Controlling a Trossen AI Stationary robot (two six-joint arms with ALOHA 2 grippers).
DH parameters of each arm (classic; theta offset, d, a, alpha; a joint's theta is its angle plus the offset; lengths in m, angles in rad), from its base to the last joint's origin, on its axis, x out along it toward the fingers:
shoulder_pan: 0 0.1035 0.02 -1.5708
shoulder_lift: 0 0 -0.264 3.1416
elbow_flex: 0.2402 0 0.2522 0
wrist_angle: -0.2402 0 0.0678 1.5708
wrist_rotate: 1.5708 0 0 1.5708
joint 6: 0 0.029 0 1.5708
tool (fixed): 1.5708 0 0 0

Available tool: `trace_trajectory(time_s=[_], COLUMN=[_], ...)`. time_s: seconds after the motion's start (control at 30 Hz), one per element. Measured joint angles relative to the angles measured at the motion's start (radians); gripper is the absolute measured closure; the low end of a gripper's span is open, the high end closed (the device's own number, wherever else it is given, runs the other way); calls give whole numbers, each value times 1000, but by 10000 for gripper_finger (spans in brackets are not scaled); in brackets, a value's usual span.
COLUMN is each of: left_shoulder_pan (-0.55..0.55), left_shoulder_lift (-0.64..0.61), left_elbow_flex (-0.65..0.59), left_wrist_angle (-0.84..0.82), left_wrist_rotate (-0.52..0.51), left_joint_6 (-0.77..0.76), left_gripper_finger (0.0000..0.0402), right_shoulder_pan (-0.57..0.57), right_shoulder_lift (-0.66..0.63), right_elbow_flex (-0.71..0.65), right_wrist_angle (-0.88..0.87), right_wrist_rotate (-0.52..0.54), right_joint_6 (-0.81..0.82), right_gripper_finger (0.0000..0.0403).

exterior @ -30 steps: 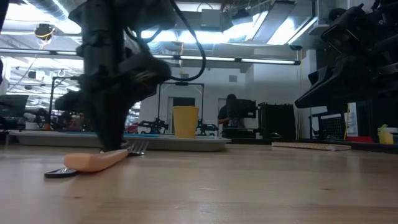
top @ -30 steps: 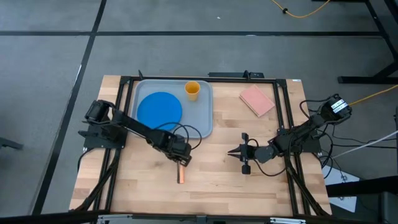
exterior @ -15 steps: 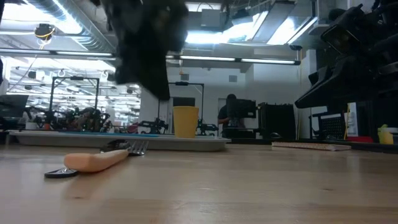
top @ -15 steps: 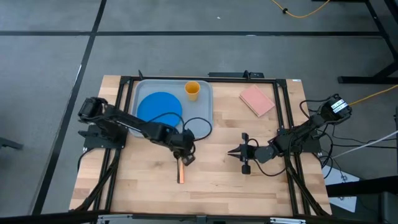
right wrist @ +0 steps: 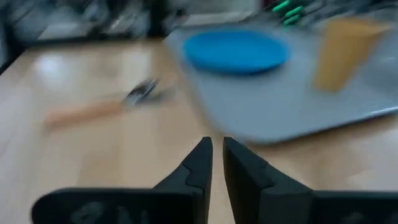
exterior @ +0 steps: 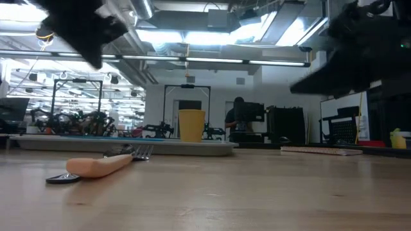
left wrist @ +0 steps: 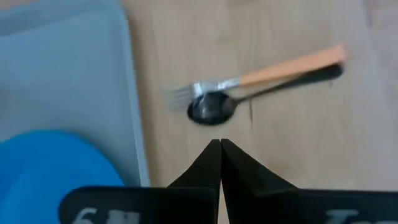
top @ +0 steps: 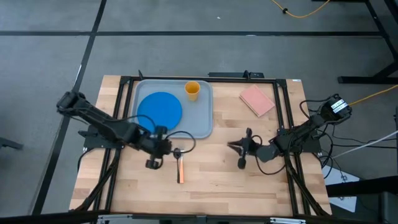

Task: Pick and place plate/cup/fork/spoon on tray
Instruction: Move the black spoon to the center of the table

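Observation:
The blue plate (top: 160,109) and the yellow-orange cup (top: 192,90) stand on the grey-blue tray (top: 204,118) at the table's far left. The fork (left wrist: 292,62), with its orange handle, and the dark spoon (left wrist: 212,110) lie side by side on the wood just near of the tray; they also show in the high view (fork (top: 181,171), spoon (top: 177,153)). My left gripper (left wrist: 221,143) is shut and empty, raised to the left of them (top: 153,159). My right gripper (right wrist: 216,144) is slightly open and empty at the table's middle right (top: 235,147).
A pink square pad (top: 257,99) lies at the far right of the table. Bare wood lies between the two grippers and along the near edge. Black frame rails (top: 281,118) run along the table's sides.
My left gripper has risen from the fork and gone toward the table's left edge, empty. The fork and spoon lie where they were. My right gripper has turned a little and started moving near the table's middle right.

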Motion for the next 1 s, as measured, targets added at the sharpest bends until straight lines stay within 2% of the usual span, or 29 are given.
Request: trace_trajectory(time_s=[0.13, 0.23, 0.33, 0.5, 0.7, 0.77, 0.87, 1.0], left_shoulder_pan=[-43, -70, -88, -123, -183, -196, -204, -206], left_shoulder_lift=[-138, -253, -361, -502, -657, -704, -764, -832], left_elbow_flex=[-217, -357, -441, -492, -625, -690, -773, -834], left_wrist_angle=[89, 184, 260, 284, 336, 395, 489, 533], left_wrist_rotate=[-30, -39, -56, -119, -265, -293, -317, -311], left_joint_6=[-111, -191, -243, -245, -223, -221, -222, -194], left_gripper_finger=[402, 402, 402, 401, 401, 401, 401, 401], right_shoulder_pan=[-47, -106, -170, -272, -336, -345, -346, -345], right_shoulder_lift=[0, 0, 0, 0, 39, 80, 165, 307], right_elbow_flex=[1, 1, 1, 65, 265, 357, 501, 711], right_wrist_angle=[149, 214, 272, 313, 312, 311, 289, 205], right_wrist_rotate=[213, 238, 157, 6, -265, -323, -366, -354], right_joint_6=[-14, -75, -102, -146, -300, -332, -370, -383], right_gripper_finger=[358, 358, 358, 358, 358, 358, 358, 358])
